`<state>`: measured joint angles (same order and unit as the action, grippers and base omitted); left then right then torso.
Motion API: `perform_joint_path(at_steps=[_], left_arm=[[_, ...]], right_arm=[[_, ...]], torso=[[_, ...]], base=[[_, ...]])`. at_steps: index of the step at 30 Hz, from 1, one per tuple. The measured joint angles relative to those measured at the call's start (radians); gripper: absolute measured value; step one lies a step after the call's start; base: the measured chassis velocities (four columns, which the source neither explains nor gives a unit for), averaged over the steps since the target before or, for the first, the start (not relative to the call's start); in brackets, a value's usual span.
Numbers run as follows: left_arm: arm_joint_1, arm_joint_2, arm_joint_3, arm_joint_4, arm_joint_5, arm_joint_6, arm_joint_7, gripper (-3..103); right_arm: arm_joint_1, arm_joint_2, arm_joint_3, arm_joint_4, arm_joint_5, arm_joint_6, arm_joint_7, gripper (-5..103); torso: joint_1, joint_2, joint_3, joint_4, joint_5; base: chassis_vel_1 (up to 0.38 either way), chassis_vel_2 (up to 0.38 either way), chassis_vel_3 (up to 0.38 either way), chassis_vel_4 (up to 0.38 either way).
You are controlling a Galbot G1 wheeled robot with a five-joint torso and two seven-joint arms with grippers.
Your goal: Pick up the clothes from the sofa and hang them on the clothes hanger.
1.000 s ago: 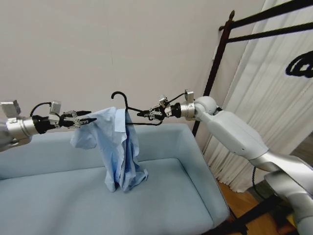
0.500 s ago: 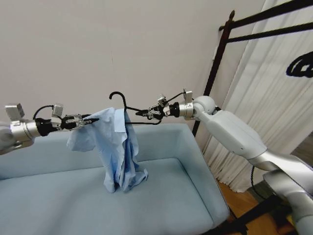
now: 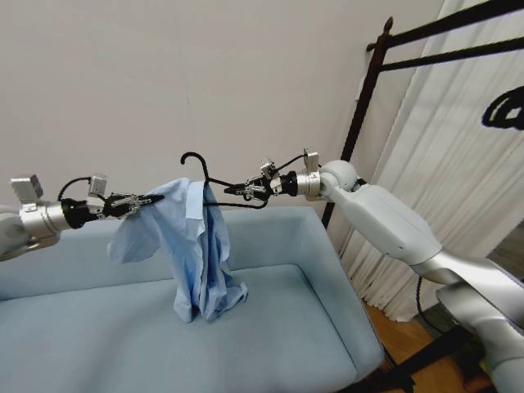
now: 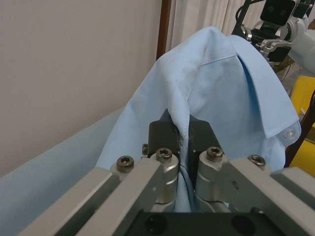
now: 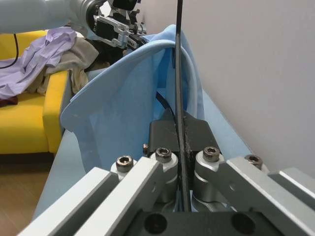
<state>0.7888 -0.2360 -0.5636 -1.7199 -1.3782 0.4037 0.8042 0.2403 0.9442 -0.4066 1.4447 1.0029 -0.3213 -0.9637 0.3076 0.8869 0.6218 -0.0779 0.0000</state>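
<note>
Left tool (image 3: 154, 199) clenched on light-blue shirt (image 3: 201, 254) shoulder; right tool (image 3: 233, 190) gripped black hanger (image 3: 195, 160) arm. Fabric looked light, limp, slip-prone; best held near collar seam.

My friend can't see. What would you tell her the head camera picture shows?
Two robot arms hold a light blue shirt on a black hanger above a pale blue sofa. The left gripper pinches the shirt's shoulder, the right gripper clamps the hanger's end. A dark clothes rack stands on the right.
</note>
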Motion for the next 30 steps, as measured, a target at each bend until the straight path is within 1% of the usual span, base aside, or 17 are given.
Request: perform_joint_path(at_steps=[5,7,10,12,16,17,18,22,23,25,27,30], left_arm=[[-0.003,-0.009,0.004,0.001,0.001,0.0,-0.002,3],[-0.006,-0.011,0.005,-0.001,0.002,0.0,0.009,3],[-0.006,-0.011,0.005,0.002,0.004,0.0,0.022,3],[-0.006,-0.011,0.005,0.002,0.004,0.0,0.024,3],[-0.005,-0.009,0.002,0.0,0.005,-0.001,0.029,3],[-0.005,-0.009,0.002,0.0,0.005,-0.001,0.029,3],[-0.004,-0.009,0.001,0.0,0.005,-0.001,0.03,3],[-0.004,-0.009,0.0,0.005,0.005,-0.005,0.031,3],[-0.004,-0.009,0.0,0.005,0.005,-0.005,0.031,3],[-0.008,-0.01,-0.001,0.011,0.004,-0.005,0.032,3],[-0.008,-0.01,-0.003,0.012,0.003,-0.006,0.035,3],[-0.01,-0.008,-0.009,0.019,0.001,-0.008,0.041,3]], right_arm=[[0.0,0.001,-0.006,-0.003,-0.001,0.002,0.004,2],[0.0,-0.002,-0.01,-0.001,-0.001,0.008,0.022,3],[-0.001,-0.008,-0.012,0.002,-0.001,0.014,0.033,19],[-0.001,-0.009,-0.012,0.002,-0.001,0.016,0.037,19],[0.002,-0.016,-0.011,-0.001,-0.001,0.02,0.046,41],[0.002,-0.016,-0.011,-0.001,-0.001,0.02,0.046,41],[0.003,-0.02,-0.007,-0.001,0.001,0.021,0.053,41],[0.003,-0.047,0.011,0.011,0.025,0.022,0.091,62],[0.003,-0.047,0.011,0.011,0.025,0.022,0.091,62],[0.003,-0.066,0.025,0.024,0.051,0.013,0.134,73],[0.002,-0.073,0.034,0.028,0.06,0.01,0.145,73],[-0.015,-0.103,0.051,0.05,0.082,-0.011,0.159,89]], torso=[[0.0,0.0,0.0,0.0,0.0],[0.0,0.0,0.0,0.0,0.0],[0.0,0.0,0.0,0.0,0.0],[0.0,0.0,0.0,0.0,0.0],[0.0,0.0,0.0,0.0,0.0],[0.0,0.0,0.0,0.0,0.0],[0.0,0.0,0.0,0.0001,0.0],[0.0,0.0,0.0,0.0,0.0],[0.0,0.0,0.0,0.0,0.0],[0.0,0.0,0.0,-0.0001,0.0],[0.0,0.0,0.0,0.0,0.0],[0.0,0.0,0.0,0.0,0.0]], base=[[0.0,0.0,0.0,0.0],[0.0,0.0,0.0,0.0],[0.0,0.0,0.0,0.0],[0.0,0.0,0.0,0.0],[0.0,0.0,0.0,0.0],[0.0,0.0,0.0,0.0],[0.0,0.0,0.0,0.0],[0.0,0.0,0.0,0.0],[0.0,0.0,0.0,0.0],[0.0,0.0,0.0,0.0],[0.0,0.0,0.0,0.0],[0.0,0.0,0.0,0.0]])
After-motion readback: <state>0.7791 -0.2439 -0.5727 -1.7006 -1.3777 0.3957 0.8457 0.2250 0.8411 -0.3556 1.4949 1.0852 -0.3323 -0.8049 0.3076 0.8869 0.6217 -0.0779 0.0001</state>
